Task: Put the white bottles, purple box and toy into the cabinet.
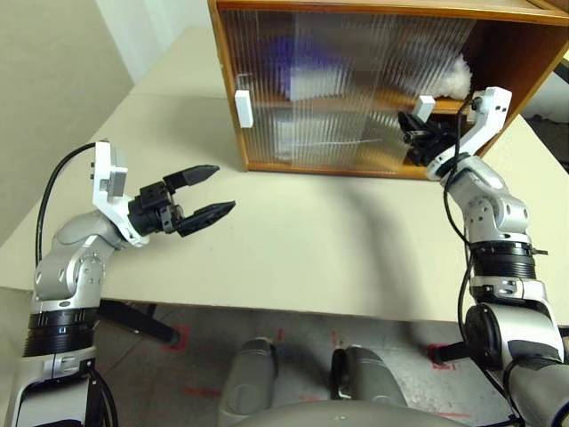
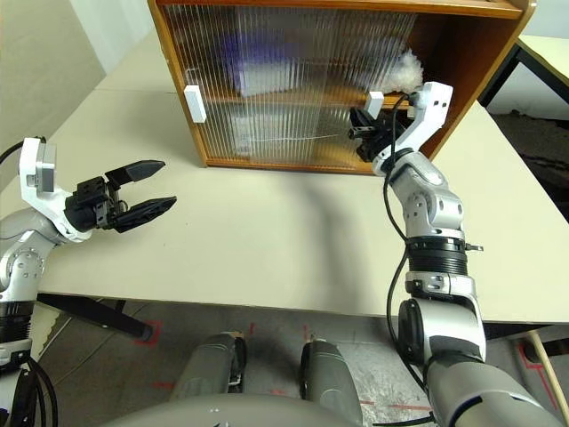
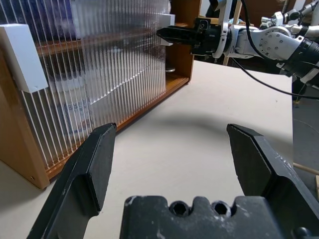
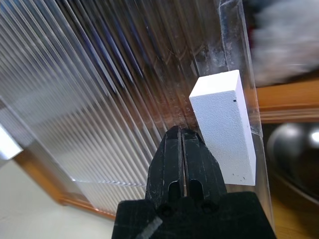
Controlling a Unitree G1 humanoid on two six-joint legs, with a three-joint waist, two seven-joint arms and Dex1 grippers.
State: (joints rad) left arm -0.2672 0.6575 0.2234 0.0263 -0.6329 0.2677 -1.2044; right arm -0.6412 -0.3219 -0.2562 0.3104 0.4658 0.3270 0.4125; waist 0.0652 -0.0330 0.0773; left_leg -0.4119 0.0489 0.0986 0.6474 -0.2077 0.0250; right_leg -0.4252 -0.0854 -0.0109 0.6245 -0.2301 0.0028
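While the right gripper (image 1: 416,129), fingers pressed together, sits against the upright white door handle (image 1: 426,108) at upper right, the orange-brown wooden cabinet (image 1: 524,53) shows the fluffy white toy (image 1: 455,77) just beyond; the left gripper (image 1: 206,191) hangs spread, far left.

Purple box (image 1: 307,67): you get a blur behind the ribbed door (image 1: 356,89).
Bottles: pale smear on the lower shelf, unreadable.
Toy (image 1: 455,78): partly hidden by the door edge.

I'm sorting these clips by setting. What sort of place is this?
Probably a robot test room or lab, not a home: a lone wooden cabinet with ribbed sliding doors stands on a plain beige table, and red tape marks are stuck on the grey floor beneath.
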